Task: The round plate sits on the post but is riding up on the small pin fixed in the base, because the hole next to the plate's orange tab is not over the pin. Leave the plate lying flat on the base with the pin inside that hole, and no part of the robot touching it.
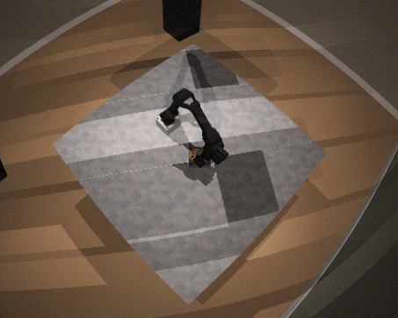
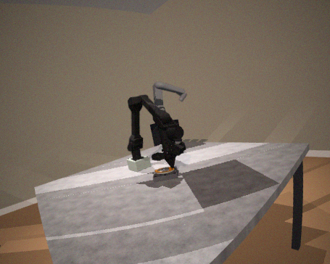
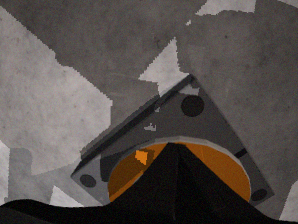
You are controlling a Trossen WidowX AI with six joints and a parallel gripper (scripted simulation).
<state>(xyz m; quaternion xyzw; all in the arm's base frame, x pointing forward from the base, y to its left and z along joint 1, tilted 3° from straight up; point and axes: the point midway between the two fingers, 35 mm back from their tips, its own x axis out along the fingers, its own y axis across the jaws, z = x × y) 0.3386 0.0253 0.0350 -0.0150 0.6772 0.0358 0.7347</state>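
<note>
Closed and empty, the gripper [image 3: 174, 156] points down over the orange round plate [image 3: 222, 165], low in the wrist frame, on its grey base [image 3: 169, 119]. No writing is readable; small pale marks on the base cannot be made out.

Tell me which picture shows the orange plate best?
The wrist view: the orange plate looks big there, though the shut tool hides part. In the top and exterior views it is only a tiny orange spot under the arm.

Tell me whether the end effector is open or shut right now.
Shut. In the wrist view the end effector forms one closed dark wedge, tip over the orange plate, gripping nothing.
</note>
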